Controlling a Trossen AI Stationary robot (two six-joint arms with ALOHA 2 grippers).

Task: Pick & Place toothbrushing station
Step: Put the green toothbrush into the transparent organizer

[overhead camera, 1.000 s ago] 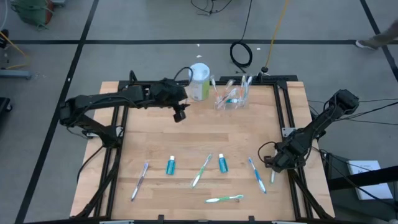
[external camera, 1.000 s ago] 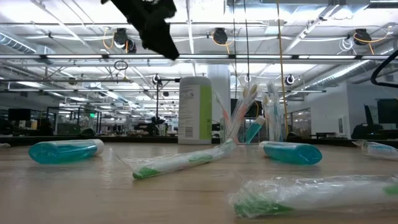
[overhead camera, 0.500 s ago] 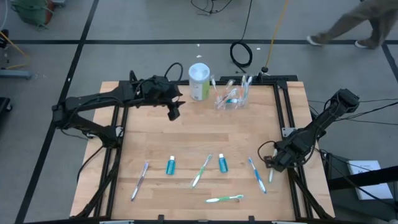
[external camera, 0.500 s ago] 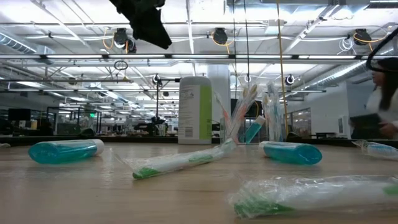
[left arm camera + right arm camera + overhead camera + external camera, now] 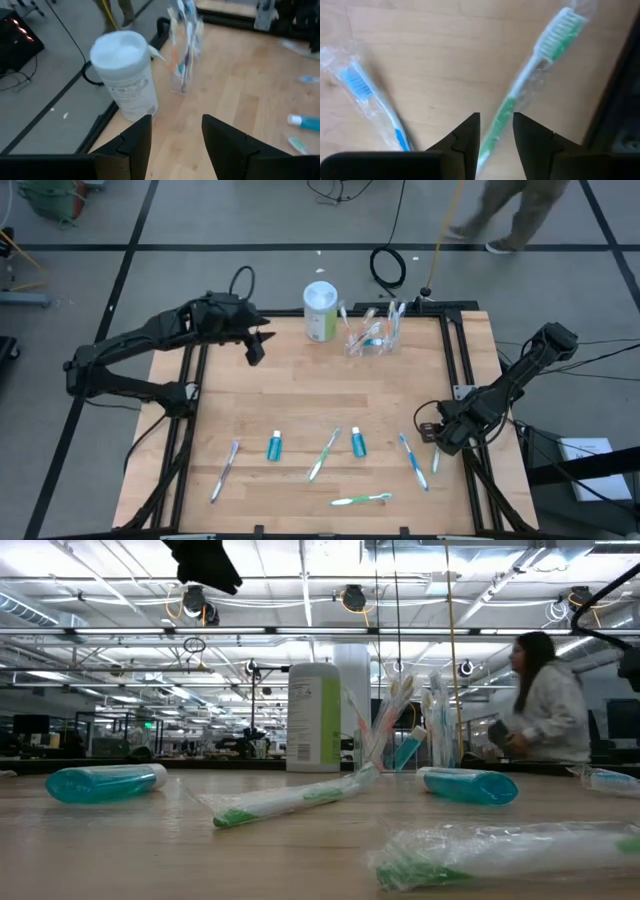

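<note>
Right gripper [image 5: 437, 436]: near the table's right edge, jaws part-spread astride a wrapped green brush [image 5: 535, 80], nothing pinched that I can tell.
Left gripper [image 5: 254, 349]: high over the table's far left, jaws spread, empty.
Station [image 5: 372, 332]: far edge, beside the white tub [image 5: 320, 310], already holding several brushes.
Left to stow: brushes and paste tubes strewn along the near half.
Room: middle of table [image 5: 300, 395] bare; station's surroundings tight.

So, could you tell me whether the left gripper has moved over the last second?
Yes. In the high view the left gripper has drawn back leftward, away from the white canister and the toothbrushing station, which stay put.
</note>
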